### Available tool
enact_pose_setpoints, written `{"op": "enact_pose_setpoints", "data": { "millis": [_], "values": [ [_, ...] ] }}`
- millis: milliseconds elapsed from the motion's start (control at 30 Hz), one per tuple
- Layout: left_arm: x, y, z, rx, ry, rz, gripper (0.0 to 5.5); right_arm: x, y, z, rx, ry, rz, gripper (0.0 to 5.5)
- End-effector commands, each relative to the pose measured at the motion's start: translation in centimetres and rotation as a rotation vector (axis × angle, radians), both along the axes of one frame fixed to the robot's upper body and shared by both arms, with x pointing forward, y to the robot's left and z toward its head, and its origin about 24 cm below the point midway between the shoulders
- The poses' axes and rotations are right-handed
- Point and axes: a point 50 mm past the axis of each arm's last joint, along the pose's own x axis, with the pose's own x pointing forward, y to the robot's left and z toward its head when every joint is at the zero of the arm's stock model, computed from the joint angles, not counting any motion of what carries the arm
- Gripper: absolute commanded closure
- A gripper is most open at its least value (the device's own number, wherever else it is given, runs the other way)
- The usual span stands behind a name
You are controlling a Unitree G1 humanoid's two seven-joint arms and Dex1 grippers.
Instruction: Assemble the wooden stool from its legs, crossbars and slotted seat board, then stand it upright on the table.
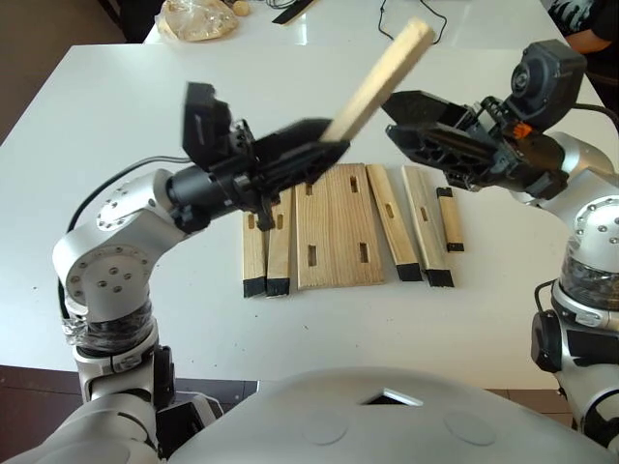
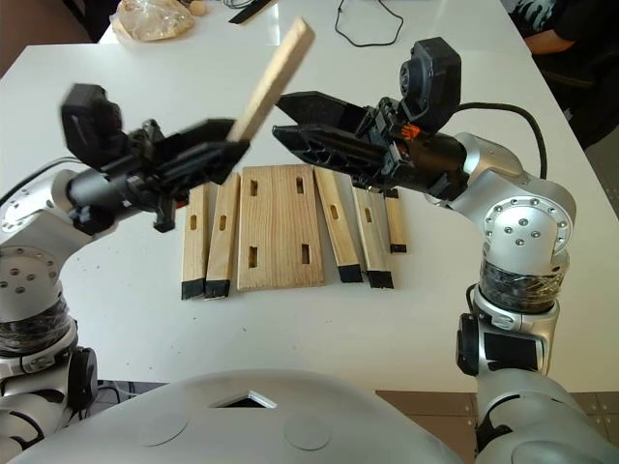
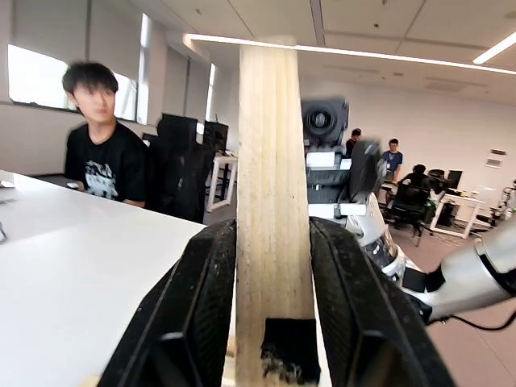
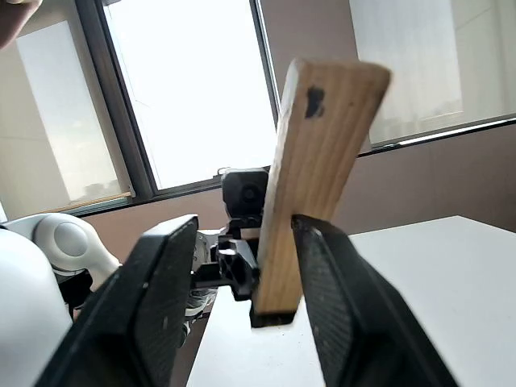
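My left gripper (image 1: 324,145) is shut on a wooden leg (image 1: 379,75), which it holds above the table, slanting up and away to the right. In the left wrist view the leg (image 3: 274,201) stands between the two black fingers (image 3: 193,306). My right gripper (image 1: 395,121) hovers open just right of the leg. In the right wrist view the leg is seen beyond its spread fingers (image 4: 165,290). The slotted seat board (image 1: 336,227) lies flat on the table. Two legs (image 1: 267,249) lie to its left, and two more legs (image 1: 406,222) and a short crossbar (image 1: 449,220) to its right.
The white table (image 1: 116,116) has bare room to the left and in front of the parts. A plastic bag (image 1: 198,17) and a black cable (image 1: 406,12) lie at the far edge.
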Motion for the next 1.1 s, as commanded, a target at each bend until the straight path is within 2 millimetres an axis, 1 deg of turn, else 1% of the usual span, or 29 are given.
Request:
{"op": "enact_pose_setpoints", "data": {
  "millis": [33, 167, 333, 500, 700, 900, 933, 1100],
  "values": [
    [-0.8, -0.7, -0.5, 0.072, -0.060, -0.058, 4.19, 0.2, 0.6, -0.9, -0.069, -0.005, 0.000, 2.95],
    [-0.8, -1.0, -0.9, 0.096, -0.070, -0.069, 4.19, 0.1, 0.9, -1.5, -0.109, -0.032, -0.005, 2.42],
    [-0.9, -0.4, -1.1, 0.125, -0.065, -0.075, 4.19, 0.4, 0.5, -1.6, -0.154, -0.072, -0.026, 2.42],
    [-1.3, -0.3, -1.9, 0.192, -0.056, -0.106, 4.19, 0.3, 0.4, -1.5, -0.189, -0.103, 0.011, 2.42],
    [-1.4, -0.4, -2.6, 0.213, -0.039, -0.112, 4.19, -0.4, 0.6, -1.3, -0.208, -0.128, 0.086, 2.42],
    [-1.0, -0.3, -2.3, 0.229, -0.047, -0.110, 4.19, -0.6, 0.9, -1.5, -0.239, -0.154, 0.113, 2.42],
    [-1.0, -0.3, -2.3, 0.231, -0.047, -0.113, 4.19, -0.6, 0.9, -1.6, -0.241, -0.155, 0.113, 2.60],
    [-0.9, -0.2, -2.4, 0.254, -0.045, -0.125, 4.19, -0.6, 1.2, -2.2, -0.269, -0.184, 0.102, 3.15]
  ]
}}
